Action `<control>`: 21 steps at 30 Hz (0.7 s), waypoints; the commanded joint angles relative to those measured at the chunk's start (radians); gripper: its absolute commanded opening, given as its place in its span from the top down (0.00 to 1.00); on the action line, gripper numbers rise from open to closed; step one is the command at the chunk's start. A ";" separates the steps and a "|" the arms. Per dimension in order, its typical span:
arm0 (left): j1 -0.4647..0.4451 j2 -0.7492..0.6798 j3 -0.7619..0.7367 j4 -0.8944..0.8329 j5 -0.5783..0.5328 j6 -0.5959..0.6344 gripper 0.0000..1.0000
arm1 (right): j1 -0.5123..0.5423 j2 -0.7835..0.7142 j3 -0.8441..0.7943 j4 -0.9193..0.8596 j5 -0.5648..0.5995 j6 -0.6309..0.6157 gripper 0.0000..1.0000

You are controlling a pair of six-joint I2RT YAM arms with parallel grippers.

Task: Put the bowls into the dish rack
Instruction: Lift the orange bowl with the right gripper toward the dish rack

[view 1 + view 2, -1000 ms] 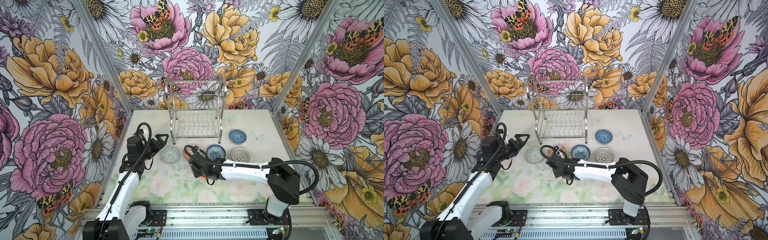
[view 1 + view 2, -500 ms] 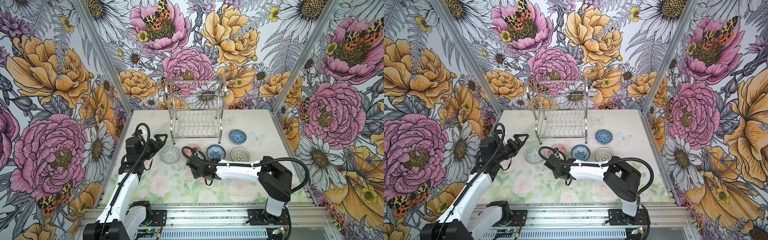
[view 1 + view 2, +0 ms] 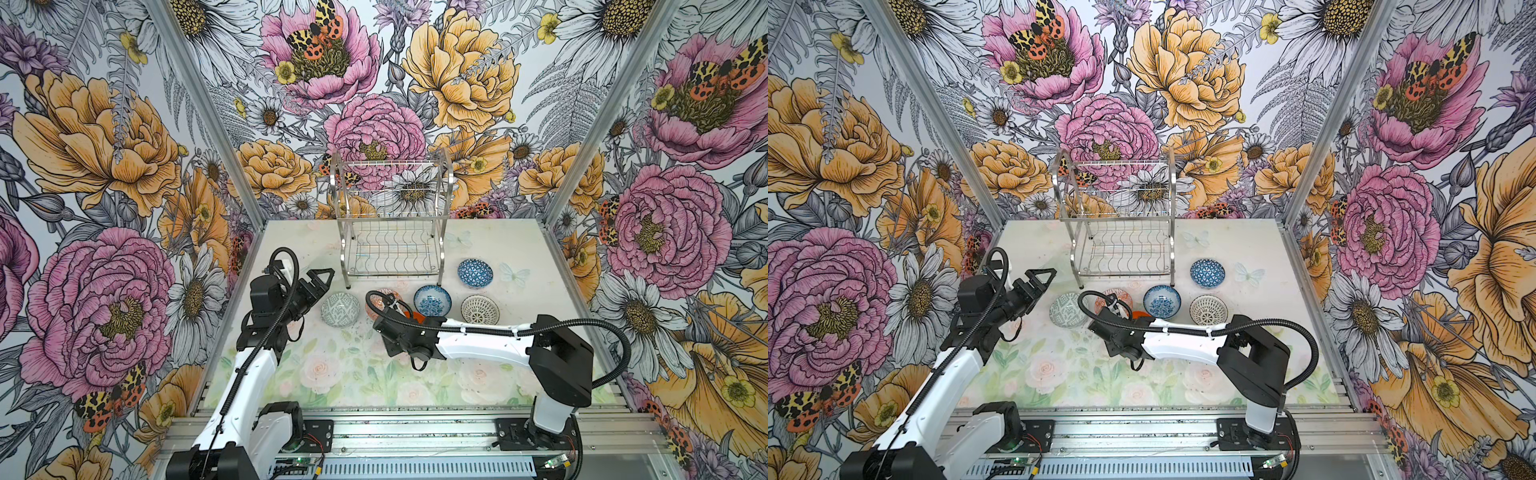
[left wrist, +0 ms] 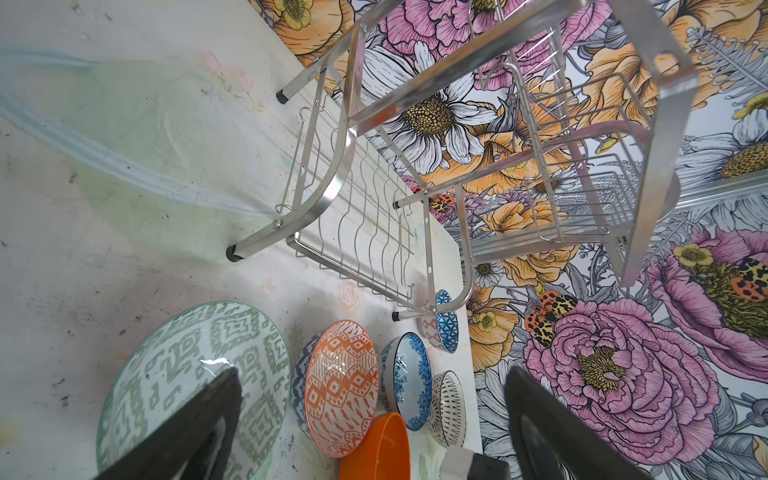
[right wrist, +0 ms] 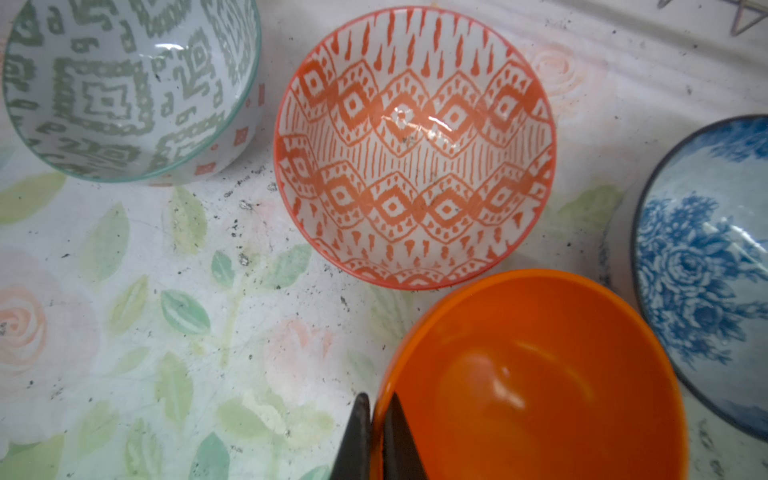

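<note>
The right tool (image 5: 376, 419) is pinched narrow on the rim of a plain glossy orange round bowl (image 5: 536, 382). In the right wrist view one dark finger lies inside the bowl's wall and the other outside. In both top views the white arm covers most of this bowl, leaving only a sliver of orange. It cannot be told whether the bowl rests on the pale, flower-printed bench (image 3: 332, 374) or hangs just clear of it. Just beside it is a round ceramic bowl with an orange-and-white diamond pattern (image 5: 415, 145), and a blue-and-white floral ceramic bowl (image 5: 706, 270) is near on the other side. The left tool (image 3: 322, 284) stands wide, holding nothing, above the bench close to a grey-green patterned ceramic bowl (image 3: 340, 308). To the right stand a black-and-white lattice bowl (image 3: 480, 309) and a blue triangle-patterned bowl (image 3: 475, 273), the latter near the front right leg of the two-tier silver wire dish rack (image 3: 392, 216). The rack stands upright at the back of the bench, behind the bowls.
</note>
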 commanded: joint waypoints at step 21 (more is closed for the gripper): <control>0.018 -0.010 -0.016 0.028 0.005 -0.005 0.01 | -0.182 -0.270 -0.014 0.260 -0.259 -0.077 1.00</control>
